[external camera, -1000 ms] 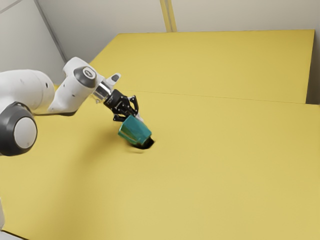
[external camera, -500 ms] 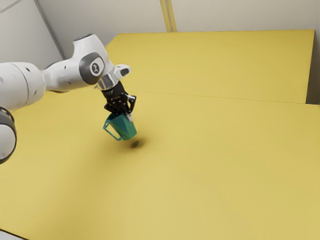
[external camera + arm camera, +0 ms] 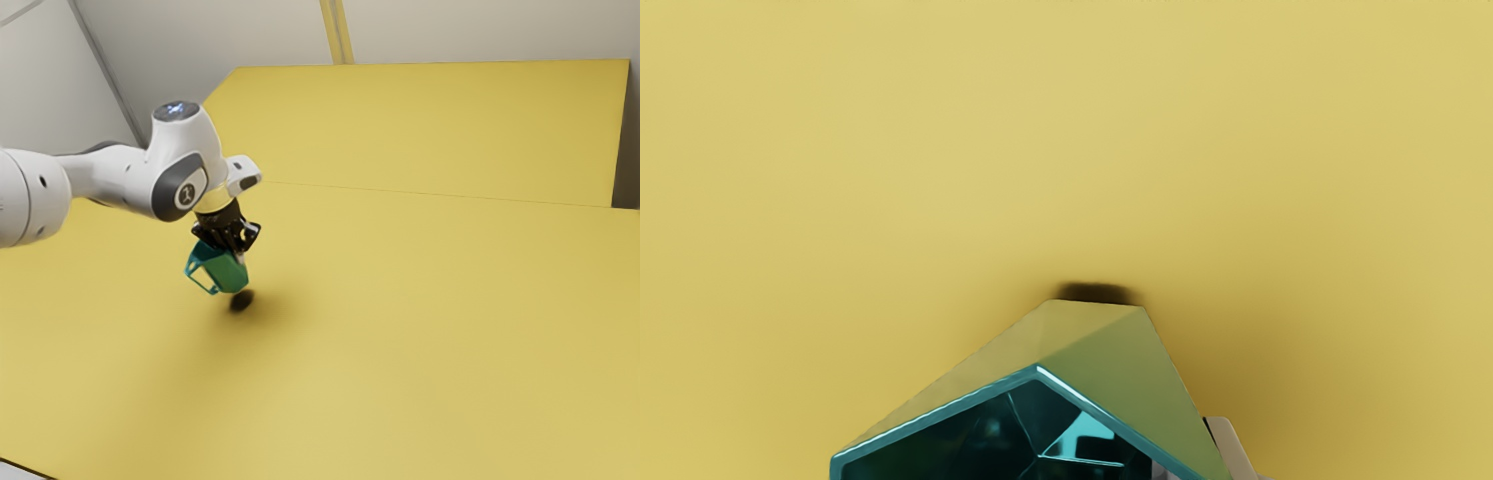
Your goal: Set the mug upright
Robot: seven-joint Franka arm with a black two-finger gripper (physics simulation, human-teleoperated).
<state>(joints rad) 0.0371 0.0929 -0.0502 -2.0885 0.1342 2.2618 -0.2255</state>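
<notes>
Count: one mug (image 3: 222, 270), with one handle (image 3: 200, 279); one white arm (image 3: 115, 178); one black gripper (image 3: 230, 246); one table (image 3: 420, 330).
Grip: the gripper is clamped on the mug's wall, one finger (image 3: 1230, 445) against the outside and the other (image 3: 1162, 473) reaching in past the rim.
Mug's place: just above the table, under the gripper, near a small dark shadow (image 3: 241, 300).
Mug's pose: tilted, mouth up toward the gripper, base lower and leaning to the exterior view's right; the handle sticks out to the exterior view's left.
Mug's shape: faceted, with flat sides that narrow toward the base; the rim is angular, and the handle is an angular loop.
Mug's finish: teal, smooth and glossy, with bright reflections inside; its outer faces look olive and yellowish in the wrist view.
Arm's finish: smooth white shells with dark grey joint caps.
Surface: broad, plain yellow, matte-looking, with soft darker shading around the mug.
Seam: one thin line (image 3: 400, 192) crosses the yellow behind the arm; beyond it is more yellow, ending in a straight far edge.
Room: pale grey walls (image 3: 480, 30), one upright yellow strip (image 3: 338, 32) on the far one, and a dark line (image 3: 105, 75) at the exterior view's left.
</notes>
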